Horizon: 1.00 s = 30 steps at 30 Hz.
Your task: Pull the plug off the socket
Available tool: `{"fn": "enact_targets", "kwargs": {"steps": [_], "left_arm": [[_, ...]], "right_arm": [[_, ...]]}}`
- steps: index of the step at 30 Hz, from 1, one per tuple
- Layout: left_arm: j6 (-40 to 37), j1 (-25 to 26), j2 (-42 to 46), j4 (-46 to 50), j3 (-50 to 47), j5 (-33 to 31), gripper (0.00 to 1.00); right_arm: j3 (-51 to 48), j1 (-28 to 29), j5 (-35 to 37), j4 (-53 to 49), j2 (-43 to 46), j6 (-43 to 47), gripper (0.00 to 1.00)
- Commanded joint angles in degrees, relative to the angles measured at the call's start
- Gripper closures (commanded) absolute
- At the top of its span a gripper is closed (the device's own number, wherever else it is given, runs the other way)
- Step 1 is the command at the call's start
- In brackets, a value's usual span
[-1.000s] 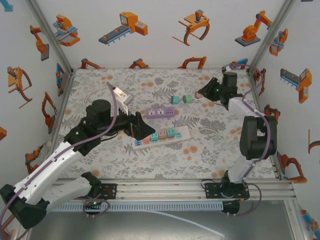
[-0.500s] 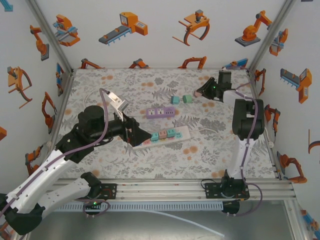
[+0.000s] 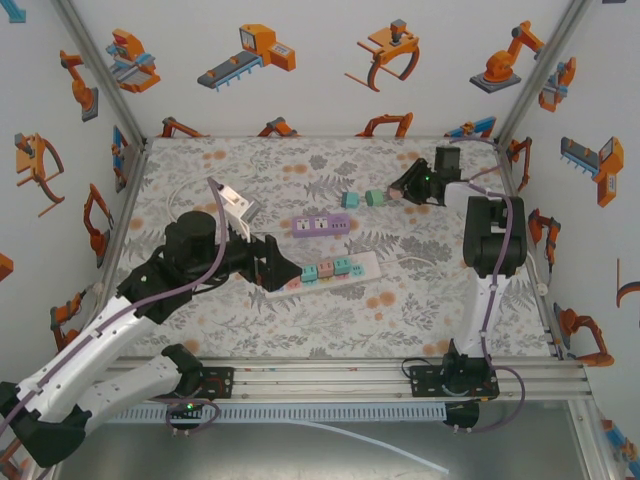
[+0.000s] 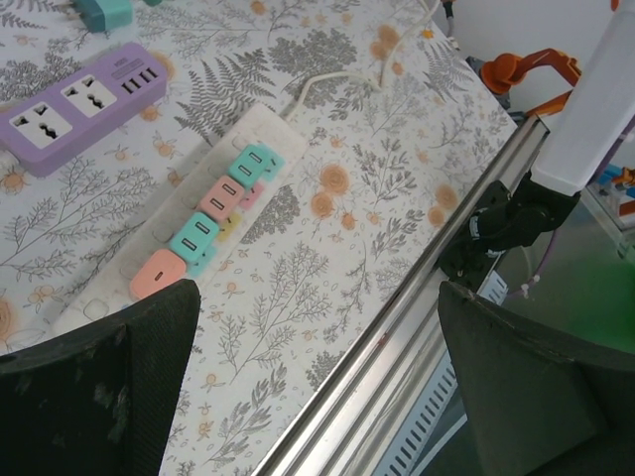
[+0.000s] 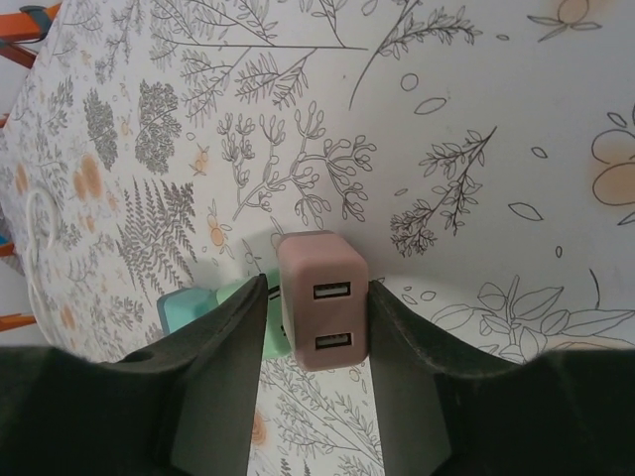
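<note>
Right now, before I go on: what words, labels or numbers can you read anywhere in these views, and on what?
No text is legible.
Purple power strip: faint print beside its USB ports, too blurred to read.
Pink USB charger: no lettering on the visible face.
White power strip: no markings to be made out.
Wall stickers: robot pictures, no words.
</note>
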<state>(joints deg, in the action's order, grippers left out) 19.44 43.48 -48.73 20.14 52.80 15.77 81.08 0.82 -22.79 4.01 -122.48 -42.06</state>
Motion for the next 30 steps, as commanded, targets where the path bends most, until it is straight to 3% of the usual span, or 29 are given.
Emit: {"fn": "enact_targets", "kwargs": {"steps": [1,5,12,21,25,30], "left_arm": [[-0.55,0.27,-0.41,0.77,-0.14,-1.33,0.03],[0.23,0.21,-0.51,1.78,-0.08,-4.25,0.03],[3.32,0.04,-0.76,7.58,-0.07,-19.39,0.03],[6.56,-0.9,-1.25,7.62,-1.71,-25.21,0.03],[8.92,-2.47,-2.55,7.65,-2.24,-26.63,0.03],[11.91,-5.09,-3.84,6.43,-4.39,-25.73,0.03]], "right_arm": [[-0.83,-0.25,1.37,-2.04,0.88,1.46,0.53],[-0.92,-0.29,3.08,-4.39,2.13,3.4,0.49],[-3.08,-0.38,6.68,-7.0,7.83,7.56,0.47],[-9.05,0.18,5.02,-4.31,23.53,14.58,0.47],[-14.62,2.97,1.91,1.12,32.5,24.41,0.47],[-21.9,9.72,-3.3,6.35,42.11,43.88,0.47]]}}
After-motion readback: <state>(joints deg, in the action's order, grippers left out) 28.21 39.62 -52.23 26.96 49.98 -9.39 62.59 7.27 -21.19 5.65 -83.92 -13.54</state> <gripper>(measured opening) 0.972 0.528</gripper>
